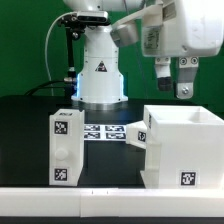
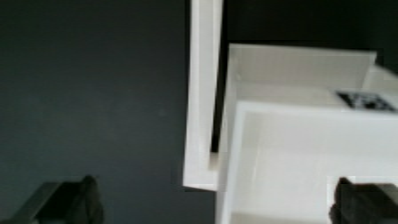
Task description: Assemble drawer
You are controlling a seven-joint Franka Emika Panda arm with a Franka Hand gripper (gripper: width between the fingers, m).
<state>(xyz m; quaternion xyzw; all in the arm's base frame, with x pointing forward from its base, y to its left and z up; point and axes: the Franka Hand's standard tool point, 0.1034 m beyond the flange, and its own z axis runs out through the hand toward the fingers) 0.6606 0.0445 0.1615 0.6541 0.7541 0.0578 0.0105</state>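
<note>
The large white hollow casing (image 1: 182, 148) of the drawer stands on the black table at the exterior view's right, open on top, with a tag on its front. A smaller white tray (image 1: 64, 148) with tags stands upright at the exterior view's left. Another white part (image 1: 141, 134) leans against the casing's left side. My gripper (image 1: 174, 88) hangs in the air above the casing, open and empty. In the wrist view the casing's rim and wall (image 2: 302, 140) lie below my open gripper (image 2: 221, 200), with both dark fingertips (image 2: 71, 200) spread wide.
The marker board (image 1: 102, 132) lies flat on the table between the tray and the casing. The robot's white base (image 1: 100, 75) stands behind it. A white bar on the table runs along the front.
</note>
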